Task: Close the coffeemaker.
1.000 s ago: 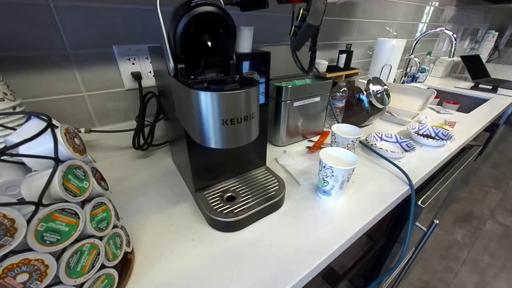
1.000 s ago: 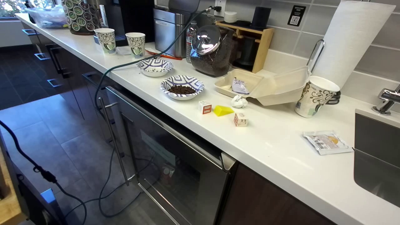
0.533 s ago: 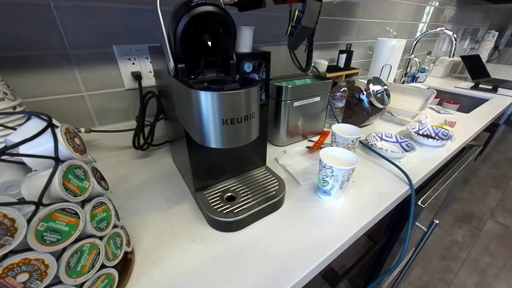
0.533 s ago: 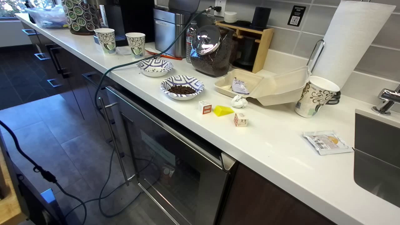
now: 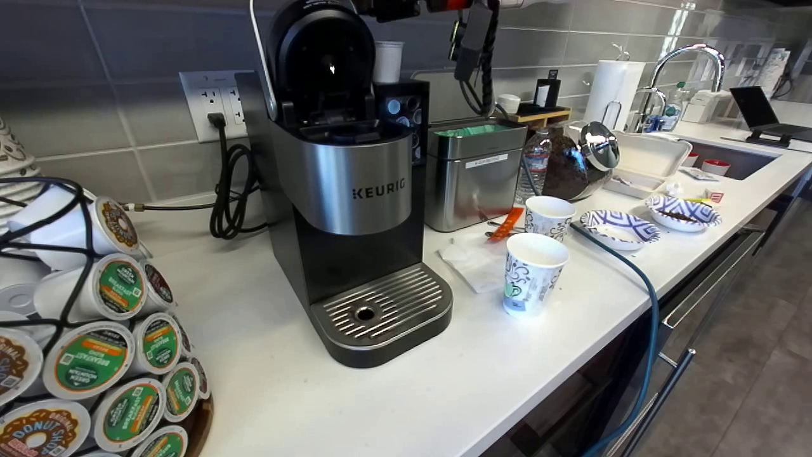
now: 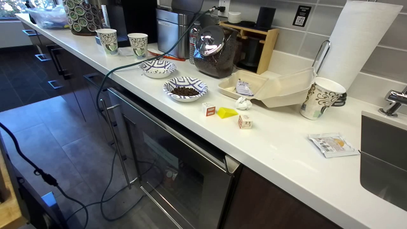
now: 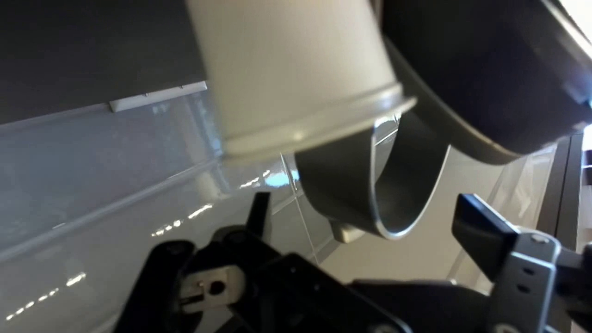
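Standing wide apart, the fingers (image 7: pixel 483 238) of the gripper (image 7: pixel 367 219) hold nothing — a white cup (image 7: pixel 296 69) shows beyond them. On the white countertop (image 5: pixel 444 393) stands the Keurig coffeemaker (image 5: pixel 346 184), black and brushed silver, its rounded black lid (image 5: pixel 320 54) raised. Since a second ago the robot arm (image 5: pixel 474 47) has shifted toward that lid — the coffeemaker itself looks unchanged.

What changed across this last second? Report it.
The arm's black wrist piece slid left and slightly down in an exterior view, nearer the raised lid of the coffeemaker. The dark panel beside it shows a different image. The jaws stand apart in the wrist view; nothing shows gripped. Unmoved: coffeemaker, lid, paper cups, bowls.
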`<state>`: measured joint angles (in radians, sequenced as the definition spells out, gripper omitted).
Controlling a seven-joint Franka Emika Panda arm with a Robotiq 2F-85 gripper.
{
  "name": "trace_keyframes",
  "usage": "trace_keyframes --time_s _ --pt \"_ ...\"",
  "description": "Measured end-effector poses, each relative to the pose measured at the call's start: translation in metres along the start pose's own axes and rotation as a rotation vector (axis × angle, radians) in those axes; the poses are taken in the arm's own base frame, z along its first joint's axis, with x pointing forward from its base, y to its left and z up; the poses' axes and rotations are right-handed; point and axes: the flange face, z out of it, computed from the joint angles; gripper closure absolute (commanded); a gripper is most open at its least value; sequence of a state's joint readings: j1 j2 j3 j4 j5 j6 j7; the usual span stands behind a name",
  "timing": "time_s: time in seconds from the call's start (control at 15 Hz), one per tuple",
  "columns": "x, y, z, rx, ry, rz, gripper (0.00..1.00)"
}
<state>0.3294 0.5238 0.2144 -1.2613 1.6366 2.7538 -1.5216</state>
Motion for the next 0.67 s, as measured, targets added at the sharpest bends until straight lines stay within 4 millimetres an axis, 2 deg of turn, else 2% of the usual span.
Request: trace_keyframes --time_s 0.33,0.67 --pt "-0.0133 0.0015 0.0056 -0.023 -0.094 0.085 0.0" --pt "-0.0035 -0.0058 0.0064 0.01 -0.142 0.226 0.0"
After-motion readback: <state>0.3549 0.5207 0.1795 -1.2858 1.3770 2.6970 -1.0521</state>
